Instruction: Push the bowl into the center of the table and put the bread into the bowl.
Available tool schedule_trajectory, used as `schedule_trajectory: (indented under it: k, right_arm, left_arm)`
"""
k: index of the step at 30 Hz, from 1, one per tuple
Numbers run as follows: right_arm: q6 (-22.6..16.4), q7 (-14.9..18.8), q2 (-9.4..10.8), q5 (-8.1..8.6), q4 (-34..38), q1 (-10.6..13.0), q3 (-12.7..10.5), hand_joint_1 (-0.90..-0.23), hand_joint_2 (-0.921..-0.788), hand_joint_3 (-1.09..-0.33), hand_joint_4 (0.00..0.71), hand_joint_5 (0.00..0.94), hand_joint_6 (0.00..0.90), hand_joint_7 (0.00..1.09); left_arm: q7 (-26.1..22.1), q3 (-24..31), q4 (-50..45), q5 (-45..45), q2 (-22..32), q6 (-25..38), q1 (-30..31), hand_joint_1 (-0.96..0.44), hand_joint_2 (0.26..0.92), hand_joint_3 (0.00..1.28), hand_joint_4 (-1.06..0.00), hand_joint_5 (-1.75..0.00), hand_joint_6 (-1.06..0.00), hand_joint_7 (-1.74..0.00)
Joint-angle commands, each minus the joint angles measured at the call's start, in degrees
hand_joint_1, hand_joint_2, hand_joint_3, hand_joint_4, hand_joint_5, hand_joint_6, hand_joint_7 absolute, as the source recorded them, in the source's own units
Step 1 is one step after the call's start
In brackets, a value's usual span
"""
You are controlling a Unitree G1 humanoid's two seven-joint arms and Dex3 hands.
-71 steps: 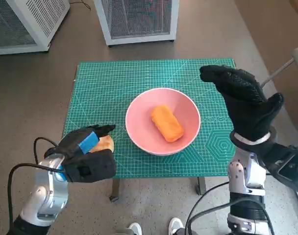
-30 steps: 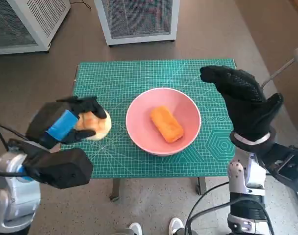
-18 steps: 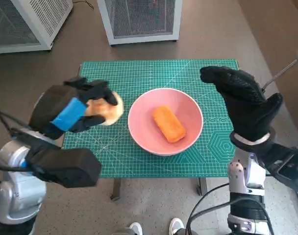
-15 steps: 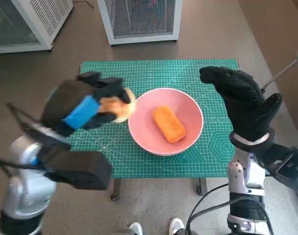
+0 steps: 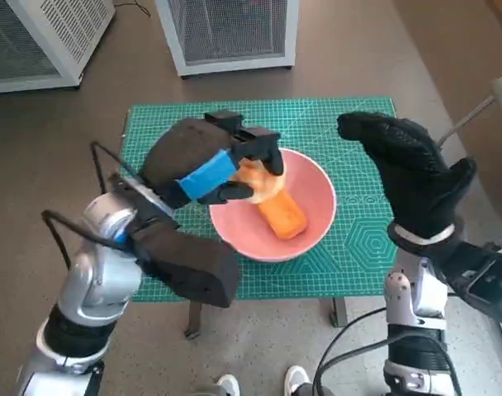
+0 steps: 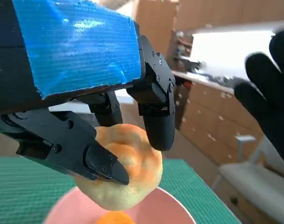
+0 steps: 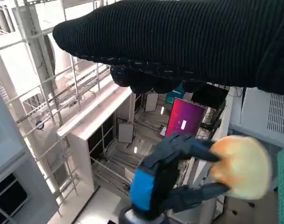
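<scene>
Brown floor was seen round a small counter [image 5: 362,276] covered by a green gridded cutting mat [image 5: 193,144]; two white mesh-sided cabinets [image 5: 226,33] stood beyond its far edge. A pink bowl [image 5: 317,223] was placed near the middle of the mat, with an orange loaf-shaped piece [image 5: 286,216] lying inside it. The left robot hand [image 5: 210,161], black with blue tape over its back, was held above the bowl's left rim, and a round pale bread roll [image 5: 258,180] was gripped between its fingers [image 6: 156,116]. In the left wrist view the roll [image 6: 125,170] was seen pinched from both sides, hanging clear above the pink rim. The right robot hand [image 5: 412,169], in a black knitted glove, was raised over the right side of the counter, released, fingers extended and nothing held. In the right wrist view the roll [image 7: 240,165] and the blue-taped hand [image 7: 160,186] were visible below the glove.
</scene>
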Motion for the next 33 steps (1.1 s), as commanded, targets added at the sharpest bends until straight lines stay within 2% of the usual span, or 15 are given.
schedule_trajectory:
  k: [1, 6, 7, 8, 9, 10, 11, 13, 14, 17, 23, 33]
  right_arm:
    - [-0.04, 0.30, -0.10, -0.36, 0.02, 1.39, -0.06, -0.547, -0.921, -0.498, 0.466, 0.010, 0.112, 0.58]
    - [-0.30, 0.16, -0.16, -0.43, -0.18, 1.56, -0.19, -0.548, -0.921, -0.497, 0.470, 0.011, 0.113, 0.58]
    - [-0.32, 0.15, -0.19, -0.42, -0.21, 1.57, -0.22, -0.548, -0.921, -0.497, 0.471, 0.012, 0.113, 0.58]
    - [-0.34, 0.13, -0.22, -0.39, -0.23, 1.57, -0.28, -0.548, -0.921, -0.497, 0.472, 0.012, 0.113, 0.58]
    - [-0.35, 0.11, -0.26, -0.36, -0.27, 1.59, -0.32, -0.549, -0.921, -0.497, 0.472, 0.012, 0.112, 0.58]
    - [-0.39, 0.05, -0.28, -0.36, -0.29, 1.58, -0.37, -0.549, -0.921, -0.497, 0.473, 0.012, 0.112, 0.58]
    - [-0.42, 0.00, -0.29, -0.37, -0.30, 1.56, -0.40, -0.549, -0.921, -0.497, 0.473, 0.012, 0.112, 0.58]
    - [-0.47, -0.09, -0.34, -0.34, -0.31, 1.50, -0.51, -0.549, -0.921, -0.497, 0.474, 0.012, 0.111, 0.58]
    - [-0.47, -0.17, -0.34, -0.33, -0.34, 1.43, -0.55, -0.549, -0.921, -0.497, 0.474, 0.011, 0.110, 0.58]
    - [-0.49, -0.38, -0.35, -0.40, -0.47, 1.33, -0.71, -0.550, -0.921, -0.496, 0.472, 0.010, 0.110, 0.58]
    - [-0.46, -0.95, -0.20, -0.69, -0.70, 0.97, -0.82, -0.550, -0.921, -0.495, 0.448, 0.001, 0.108, 0.57]
    - [-0.60, -2.05, -0.24, -1.31, -1.04, 0.44, -0.66, -0.540, -0.921, -0.496, 0.416, 0.000, 0.102, 0.57]
  left_arm:
    - [0.43, -1.25, 3.10, -0.35, -1.30, -1.39, -0.80, 0.00, 0.920, 0.04, -0.77, -1.13, -0.62, -1.12]
    - [-1.41, -2.52, 5.11, -0.02, -2.28, 0.41, -0.41, 0.00, 0.920, 0.09, -0.72, -1.21, -0.57, -1.15]
    - [-1.93, -2.71, 5.27, 0.02, -2.38, 0.96, -0.35, 0.00, 0.921, 0.15, -0.66, -1.27, -0.49, -1.22]
    - [-3.09, -2.94, 5.24, -0.04, -2.49, 2.26, -0.33, 0.00, 0.921, 0.17, -0.63, -1.30, -0.46, -1.25]
    - [-3.93, -3.09, 5.16, -0.07, -2.58, 3.21, -0.31, -0.02, 0.889, 0.18, -0.52, -1.07, -0.39, -1.04]
    - [-5.01, -3.18, 5.04, -0.29, -2.75, 4.60, -0.26, -0.03, 0.877, 0.17, -0.48, -0.85, -0.38, -0.85]
    - [-5.77, -3.24, 4.92, -0.43, -2.87, 5.60, -0.23, -0.05, 0.874, 0.15, -0.45, -0.73, -0.37, -0.75]
    - [-7.05, -3.03, 4.44, -1.11, -3.31, 7.64, 0.08, -0.12, 0.875, 0.10, -0.37, -0.37, -0.33, -0.50]
    - [-7.50, -2.85, 4.22, -1.52, -3.48, 8.33, 0.23, -0.14, 0.878, 0.08, -0.35, -0.25, -0.32, -0.42]
    - [-8.16, -2.66, 3.86, -2.25, -3.67, 9.28, 0.32, -0.22, 0.883, 0.05, -0.30, -0.10, -0.28, -0.31]
    - [-4.87, -1.62, 4.33, -3.58, -3.70, 5.75, 1.76, -0.32, 0.892, 0.03, -0.23, -0.01, -0.24, -0.24]
    - [-1.35, 1.03, 3.61, -5.93, -3.55, 2.68, 3.43, -0.37, 0.898, 0.02, -0.13, 0.00, -0.20, -0.19]
